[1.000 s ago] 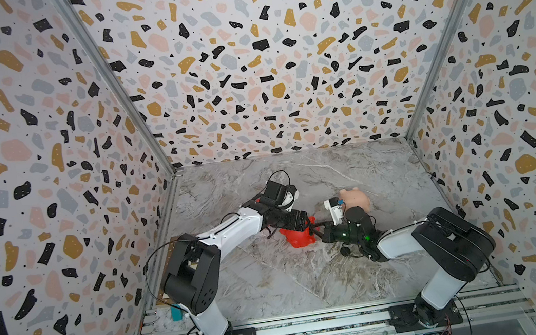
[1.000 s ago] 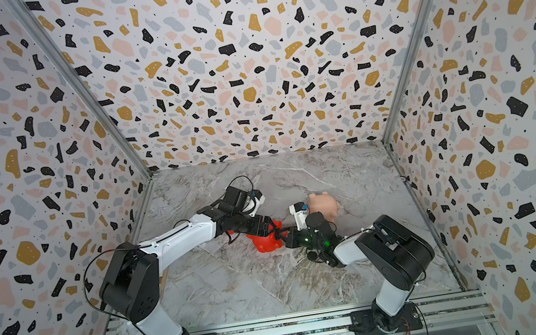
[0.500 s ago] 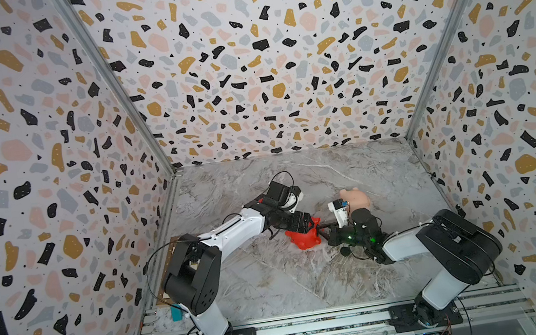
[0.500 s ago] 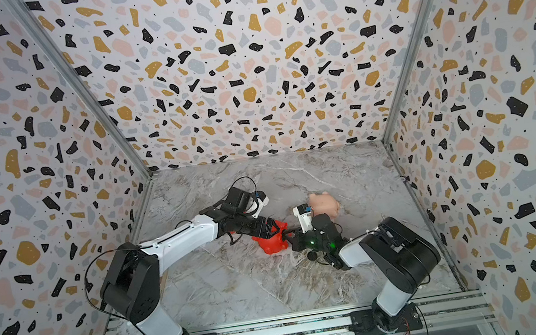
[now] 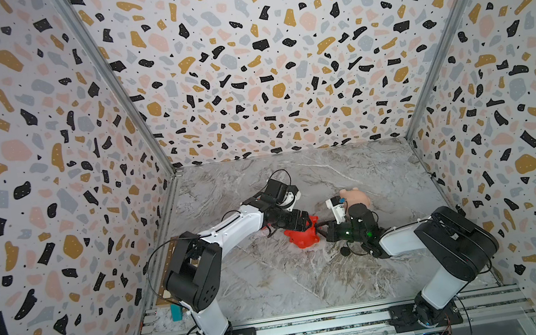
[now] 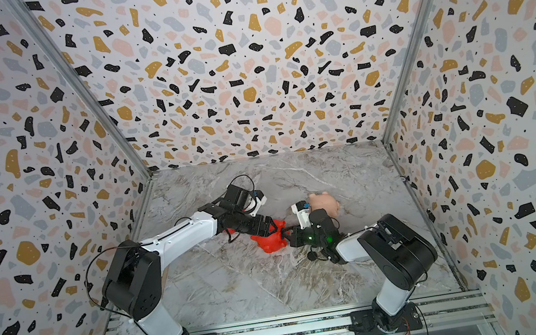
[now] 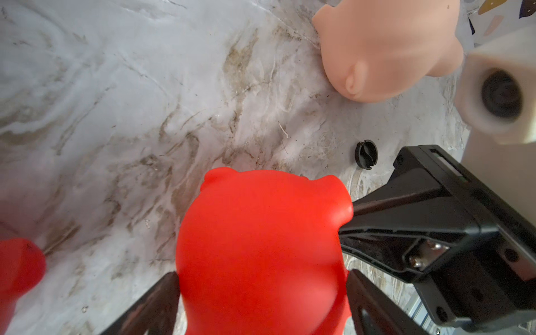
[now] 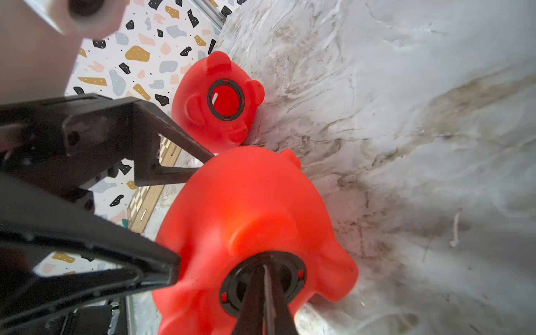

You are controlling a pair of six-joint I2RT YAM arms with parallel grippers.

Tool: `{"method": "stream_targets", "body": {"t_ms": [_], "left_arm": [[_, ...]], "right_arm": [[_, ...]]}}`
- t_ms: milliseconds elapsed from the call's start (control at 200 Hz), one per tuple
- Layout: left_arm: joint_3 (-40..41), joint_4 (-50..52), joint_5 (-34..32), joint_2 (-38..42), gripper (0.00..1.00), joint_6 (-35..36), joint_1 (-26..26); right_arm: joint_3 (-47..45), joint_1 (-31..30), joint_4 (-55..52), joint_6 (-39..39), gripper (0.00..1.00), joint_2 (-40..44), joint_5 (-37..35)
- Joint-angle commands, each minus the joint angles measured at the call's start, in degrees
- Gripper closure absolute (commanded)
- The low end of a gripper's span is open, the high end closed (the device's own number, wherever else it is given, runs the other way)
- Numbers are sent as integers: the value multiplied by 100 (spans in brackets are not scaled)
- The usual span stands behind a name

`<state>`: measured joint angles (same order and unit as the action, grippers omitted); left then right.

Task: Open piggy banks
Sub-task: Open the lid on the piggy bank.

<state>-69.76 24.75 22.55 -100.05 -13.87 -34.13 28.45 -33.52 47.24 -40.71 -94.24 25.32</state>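
A red piggy bank (image 5: 303, 236) (image 6: 271, 241) lies on the marble table between both arms. My left gripper (image 5: 305, 222) (image 7: 262, 275) spans its body (image 7: 261, 246), one finger pressed on each side. The pig's belly (image 8: 246, 217) faces my right gripper (image 8: 265, 262) (image 5: 319, 228), which is shut with its tips pinched in the middle of the black plug (image 8: 293, 278). A second red piggy bank (image 8: 200, 116) lies behind, its belly hole open; the left arm mostly hides it in both top views. The peach piggy bank (image 5: 356, 197) (image 7: 385, 49) lies just beyond the right wrist.
A loose black plug (image 7: 366, 153) (image 5: 344, 251) lies on the table by the right wrist. Patterned walls close in the left, back and right sides. A chequered wooden board (image 8: 150, 200) and a teal block (image 5: 175, 311) sit at the front left corner.
The red piggy bank has shifted slightly to the right between the two grippers. The left wrist and the right wrist barely moved.
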Motion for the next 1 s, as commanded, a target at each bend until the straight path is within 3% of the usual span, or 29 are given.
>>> {"method": "stream_targets", "body": {"t_ms": [0,150,350,420,536,596,816,996], "left_arm": [[-41,657,-11,-164,1,103,-89],[-147,758,-57,-181,1,103,-89],[-231,790,-31,-228,1,112,-120],[-290,804,-39,-305,1,131,-114],[-444,864,-59,-423,1,150,-114],[-527,891,-92,-458,1,167,-120],[-620,951,-75,-641,1,227,-114],[-506,899,-9,-725,0,209,-116]], "right_arm": [[44,1,105,-444,86,40,166],[-10,3,230,-485,81,77,266],[-223,-2,1045,-769,81,-123,631],[-243,-3,1187,-759,84,-203,738],[-300,3,1357,-763,100,-219,812],[-330,9,1303,-658,100,-148,800],[-422,57,151,629,100,420,243],[-599,-225,-324,1972,100,895,-837]]}}
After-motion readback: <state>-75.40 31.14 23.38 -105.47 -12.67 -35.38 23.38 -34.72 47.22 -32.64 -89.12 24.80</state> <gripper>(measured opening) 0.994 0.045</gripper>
